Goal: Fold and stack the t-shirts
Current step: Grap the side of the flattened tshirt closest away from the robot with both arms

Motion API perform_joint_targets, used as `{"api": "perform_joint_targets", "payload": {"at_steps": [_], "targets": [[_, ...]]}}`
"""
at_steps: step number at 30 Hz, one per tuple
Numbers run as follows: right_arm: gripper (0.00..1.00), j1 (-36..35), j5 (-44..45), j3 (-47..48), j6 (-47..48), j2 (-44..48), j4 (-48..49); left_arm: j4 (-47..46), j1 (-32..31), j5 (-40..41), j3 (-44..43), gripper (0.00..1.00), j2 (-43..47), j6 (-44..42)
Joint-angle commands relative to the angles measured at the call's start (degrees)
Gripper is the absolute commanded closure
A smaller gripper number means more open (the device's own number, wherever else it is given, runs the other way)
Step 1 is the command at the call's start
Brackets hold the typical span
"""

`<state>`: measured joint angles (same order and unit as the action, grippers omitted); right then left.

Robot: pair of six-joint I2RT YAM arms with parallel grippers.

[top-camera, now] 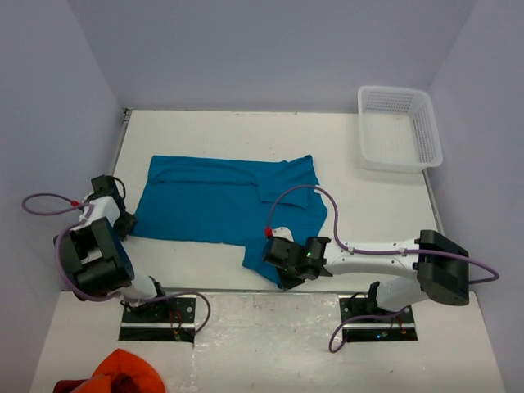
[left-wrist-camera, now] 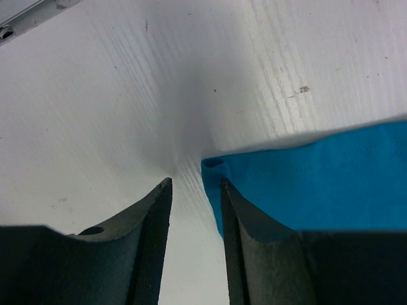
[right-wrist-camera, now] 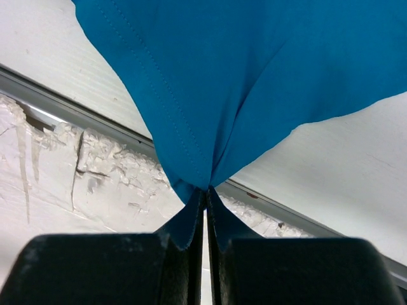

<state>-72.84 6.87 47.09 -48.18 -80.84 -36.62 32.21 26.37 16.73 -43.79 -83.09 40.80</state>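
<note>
Your right claw (right-wrist-camera: 205, 194) grips the t-shirt (top-camera: 205, 205) at its near edge by the surface (top-camera: 368, 209) rim; your left claw (left-wrist-camera: 196, 183) sits open beside its left corner.

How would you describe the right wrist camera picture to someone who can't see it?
The right gripper is shut on a bunched edge of a teal-blue t-shirt, and the cloth fans up and outward from between its two dark fingers. Behind the cloth lies a white table.
</note>
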Motion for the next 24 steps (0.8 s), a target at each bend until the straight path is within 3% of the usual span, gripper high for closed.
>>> {"api": "perform_joint_targets", "payload": {"at_steps": [1,5,8,11,12,13,19,24], "targets": [[1.00,-0.11,-0.89,-0.33,-1.47,0.33,0.76,-2.59,0.61,-0.73,-2.97,0.62,-1.55,-0.98],[1.00,-0.11,-0.81,-0.42,-1.91,0.68,0.76,-2.85,0.61,-0.82,-2.97,0.63,-3.13,-0.81],[1.00,-0.11,-0.90,-0.33,-2.00,0.86,1.02,-3.46,0.61,-0.12,-2.27,0.70,-4.01,-0.81],[1.00,-0.11,-0.46,0.11,-2.44,1.03,0.76,-3.73,0.61,-0.29,-2.09,0.82,-4.80,-0.89],[1.00,-0.11,-0.02,0.28,-2.70,1.21,0.50,-3.56,0.61,-0.47,-2.18,0.96,-5.06,-0.89],[1.00,-0.20,0.76,0.37,-3.05,1.38,0.06,-3.47,0.53,-0.65,-2.26,1.00,-4.98,-0.89],[1.00,-0.02,12.09,2.92,-8.67,3.67,-9.33,-1.18,0.52,-1.35,-2.35,1.00,0.55,-1.07],[1.00,1.47,15.36,2.91,-11.58,5.08,-11.36,-0.31,0.52,-1.79,-3.14,1.00,4.69,-2.65]]}}
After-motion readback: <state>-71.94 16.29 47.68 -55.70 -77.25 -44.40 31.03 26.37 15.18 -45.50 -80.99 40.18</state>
